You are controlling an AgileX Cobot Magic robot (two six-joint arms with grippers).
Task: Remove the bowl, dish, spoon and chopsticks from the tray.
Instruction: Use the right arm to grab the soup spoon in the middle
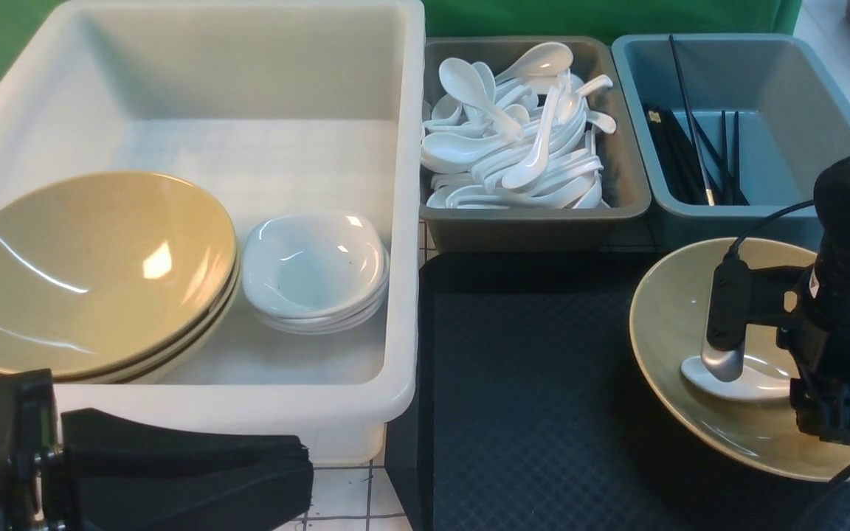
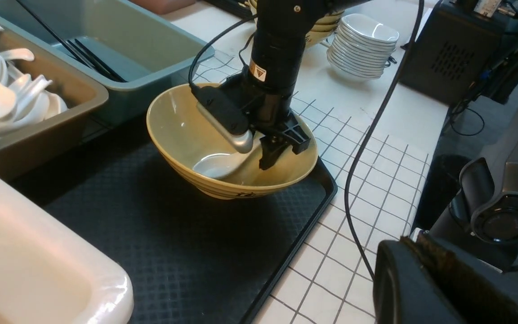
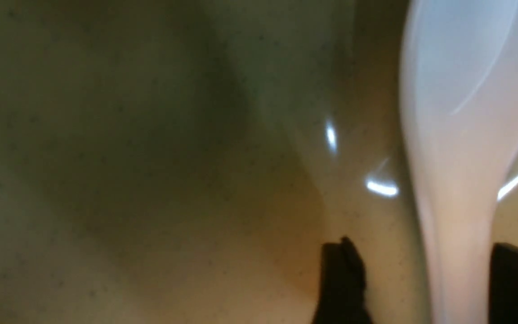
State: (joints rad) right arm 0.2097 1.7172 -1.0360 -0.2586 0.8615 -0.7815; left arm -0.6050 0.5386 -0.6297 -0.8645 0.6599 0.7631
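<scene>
A green cloth backed the scene over a white tiled surface, where the left gripper (image 1: 200, 472), its jaws pressed together, pointed in front of a white tub (image 1: 407, 221) holding stacked tan bowls (image 1: 93, 273) and, just beside them, stacked white dishes (image 1: 314, 265). Next came the grey bin (image 1: 543, 228) of white spoons (image 1: 536, 147), behind the black tray (image 1: 528, 413), then the blue bin (image 1: 801, 147) with black chopsticks (image 1: 735, 158). At the tray's right end sat the tan bowl (image 1: 668, 317) with the ceramic spoon (image 1: 750, 383) inside, the right gripper (image 3: 425, 279) parted around its handle.
</scene>
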